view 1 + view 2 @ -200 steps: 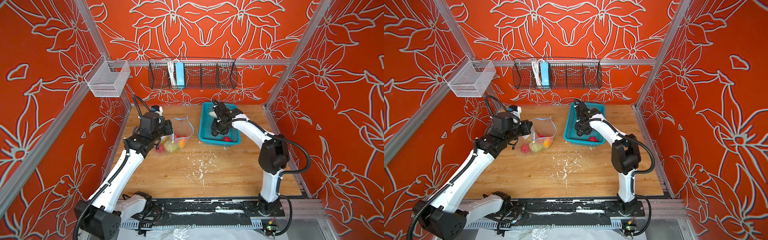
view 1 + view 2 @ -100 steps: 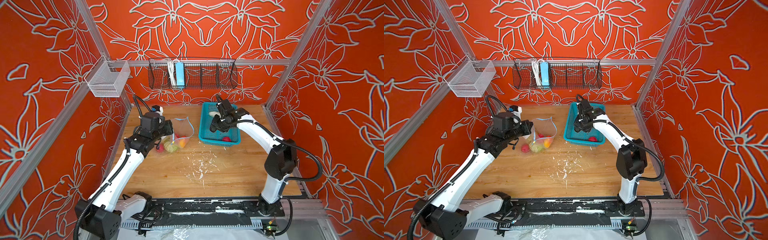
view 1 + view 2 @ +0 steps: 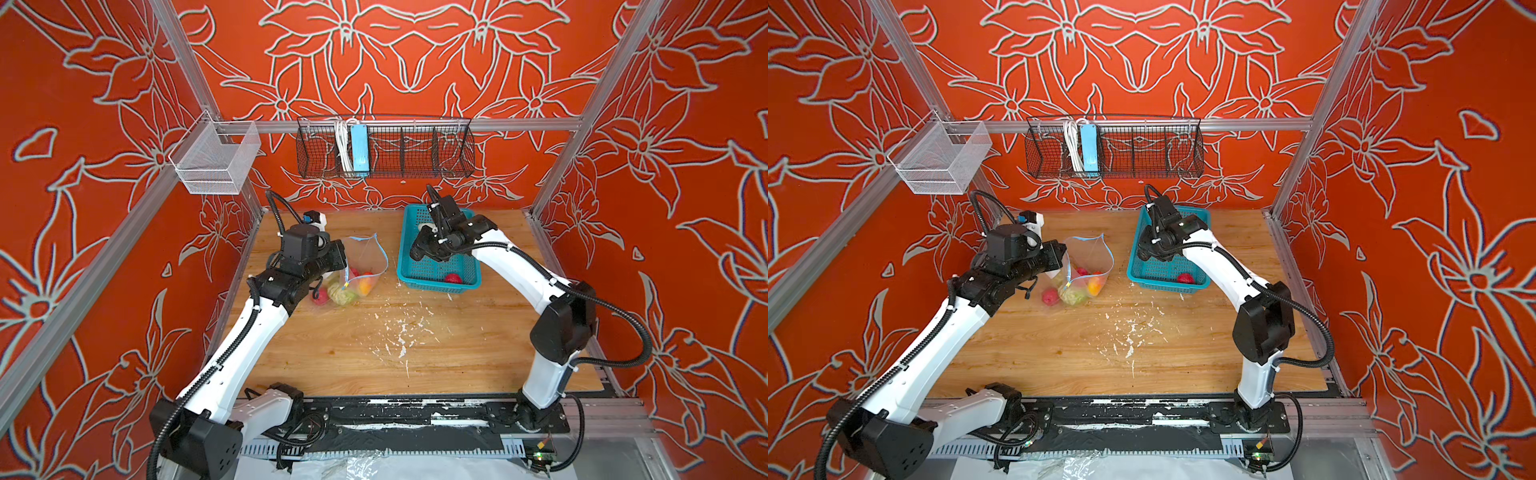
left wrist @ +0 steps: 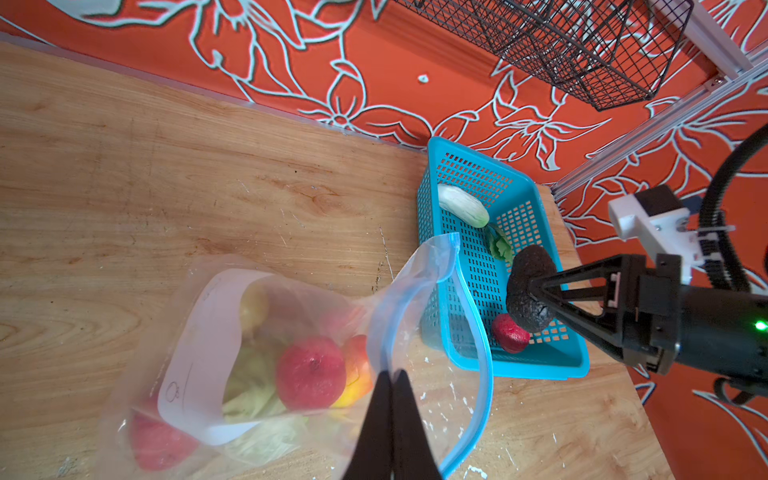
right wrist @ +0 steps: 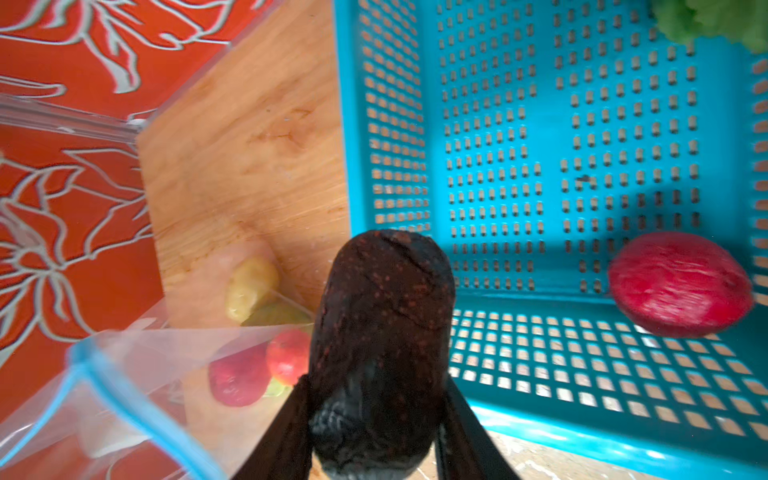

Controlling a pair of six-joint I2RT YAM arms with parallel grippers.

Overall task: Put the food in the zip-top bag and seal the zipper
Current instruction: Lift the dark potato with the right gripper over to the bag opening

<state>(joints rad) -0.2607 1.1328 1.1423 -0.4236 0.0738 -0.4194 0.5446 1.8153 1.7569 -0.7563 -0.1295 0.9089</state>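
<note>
The clear zip-top bag [image 3: 365, 259] lies left of centre on the wooden table, its mouth held up and open. My left gripper [image 4: 391, 376] is shut on the near lip of that mouth. The light-blue zipper [image 4: 478, 332] curves around the opening. Inside the bag are a red fruit [image 4: 311, 372], green cabbage [image 4: 249, 386], a yellow potato [image 4: 253, 307] and an orange-yellow pepper [image 4: 357, 374]. My right gripper [image 5: 374, 399] is shut on the dark avocado [image 5: 382, 311], held above the left edge of the teal basket [image 3: 440, 286]. A red fruit [image 3: 452, 277] and a white radish [image 4: 463, 205] lie in the basket.
A black wire rack [image 3: 386, 145] with a light-blue power strip [image 3: 359, 147] hangs on the back wall. A white mesh bin [image 3: 216, 160] is fixed to the left rail. White flecks [image 3: 399, 332] are scattered on the table's middle. Red patterned walls close in three sides.
The right arm's elbow has swung outward to the right, and its gripper has lifted the avocado off the basket floor. The left arm and bag have stayed put.
</note>
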